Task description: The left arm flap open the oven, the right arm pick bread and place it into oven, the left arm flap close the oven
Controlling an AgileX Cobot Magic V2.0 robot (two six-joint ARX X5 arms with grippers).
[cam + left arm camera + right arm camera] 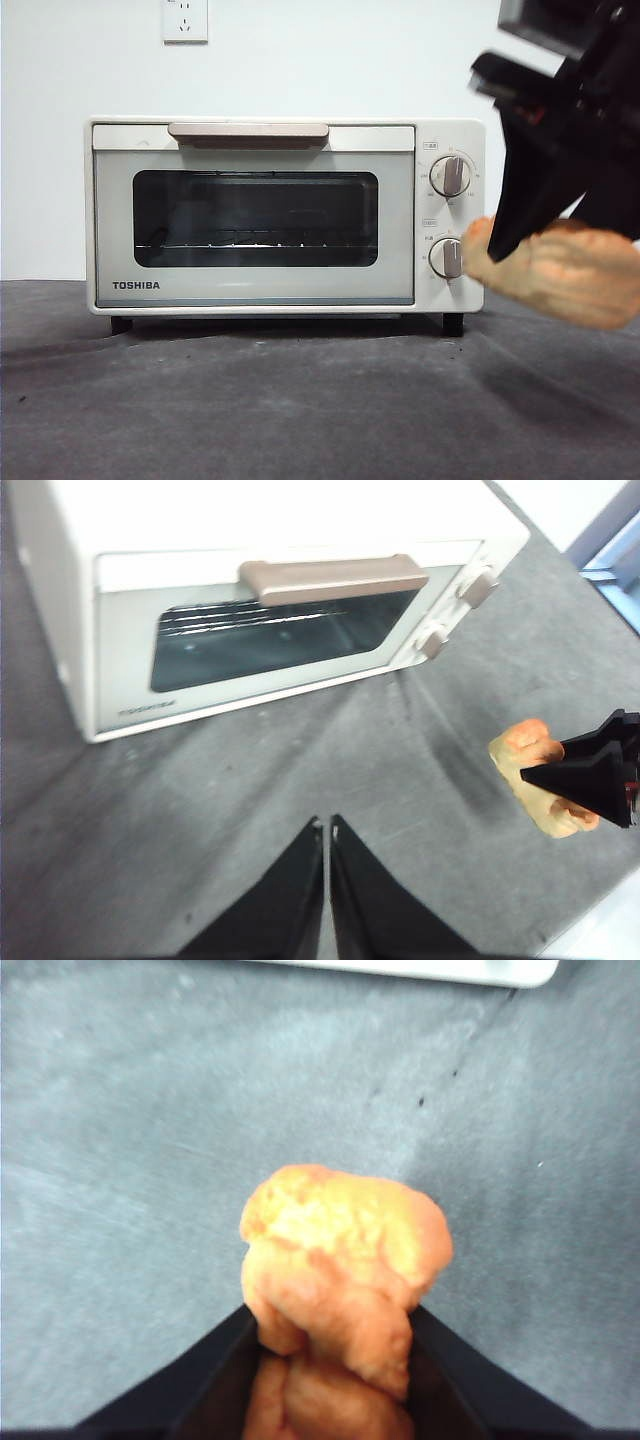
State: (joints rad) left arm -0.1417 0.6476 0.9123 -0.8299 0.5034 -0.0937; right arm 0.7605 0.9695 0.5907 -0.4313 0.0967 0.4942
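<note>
Front view: oven (285, 215) squarely centred on the grey surface (250, 400), door shut, bar handle (248, 133) along the top edge of the door, two knobs (451, 176) stacked at 3 o'clock of the window, wire rack visible through the dark glass. Right gripper (520, 240) entering from 2 o'clock, big and dark, clamped on the bread (560, 270), which hangs clear of the surface at 3 o'clock of the oven, just in front of the lower knob. Probably held aloft and off to the side to leave the door room to swing down. Long axis of the loaf roughly level, one end toward the oven, the other running out of frame.

Left wrist view: left gripper (327, 825) with jaws together, holding nothing, above bare surface (200, 820), well apart from the oven (270, 610) and aimed toward the handle (335, 577) at 12 o'clock. Door shut, so the opening step seemingly not yet done. Bread (540, 775) at 3 o'clock, pinched by the other arm's black jaws.

Right wrist view: bread (345, 1260) gripped between the two jaws at its near end, free end jutting forward toward 12 o'clock over the surface (120, 1160); white oven (450, 970) edge barely showing at 12 o'clock.
</note>
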